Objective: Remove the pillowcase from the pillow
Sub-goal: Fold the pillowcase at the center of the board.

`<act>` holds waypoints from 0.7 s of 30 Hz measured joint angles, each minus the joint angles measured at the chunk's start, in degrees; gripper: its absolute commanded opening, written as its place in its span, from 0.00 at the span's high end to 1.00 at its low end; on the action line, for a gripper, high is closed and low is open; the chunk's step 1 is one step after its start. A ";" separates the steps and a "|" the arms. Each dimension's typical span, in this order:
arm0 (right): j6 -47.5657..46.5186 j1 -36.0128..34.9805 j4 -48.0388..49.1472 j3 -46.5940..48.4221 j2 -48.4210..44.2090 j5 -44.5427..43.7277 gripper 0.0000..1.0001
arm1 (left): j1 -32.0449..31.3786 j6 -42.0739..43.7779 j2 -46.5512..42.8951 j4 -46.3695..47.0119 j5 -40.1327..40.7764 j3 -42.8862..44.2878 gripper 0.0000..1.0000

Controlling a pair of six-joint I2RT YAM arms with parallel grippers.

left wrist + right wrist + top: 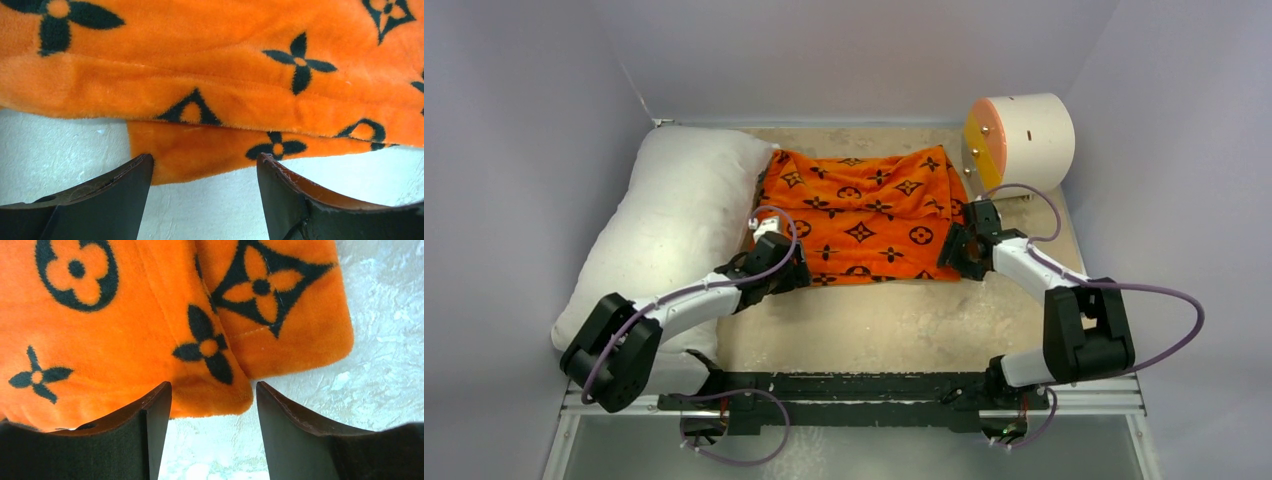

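The pillowcase (864, 218) was seen spread nearly flat on the table (894, 320), toward its far side, with the pillow (669, 215) lying beside it on the left, bare and white along almost its whole length. The two met at the pillowcase's left edge, and it could not be told whether a last corner of the pillow was tucked inside the opening there. The removal was therefore judged done or all but done; at most a final pull apart was thought to be left. The left gripper (205, 160) was held low at the near-left corner of the fabric, its jaws wide apart and nothing gripped, the hem lying just ahead of them. The right gripper (214, 387) was placed at the near-right corner, its jaws likewise apart, with the fabric corner lying loose between the tips and not pinched.
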State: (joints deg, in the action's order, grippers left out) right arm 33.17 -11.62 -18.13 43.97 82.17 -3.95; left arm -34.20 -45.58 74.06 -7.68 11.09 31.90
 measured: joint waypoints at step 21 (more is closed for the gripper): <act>5.46 0.00 0.48 -3.61 -1.66 -0.20 0.78 | -0.02 -3.45 1.77 4.04 2.89 -0.79 0.27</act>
State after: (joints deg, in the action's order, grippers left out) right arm 38.63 -11.62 -17.65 40.36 80.51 -4.14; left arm -34.22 -49.04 75.83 -3.64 13.98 31.11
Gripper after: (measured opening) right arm 0.413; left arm 0.730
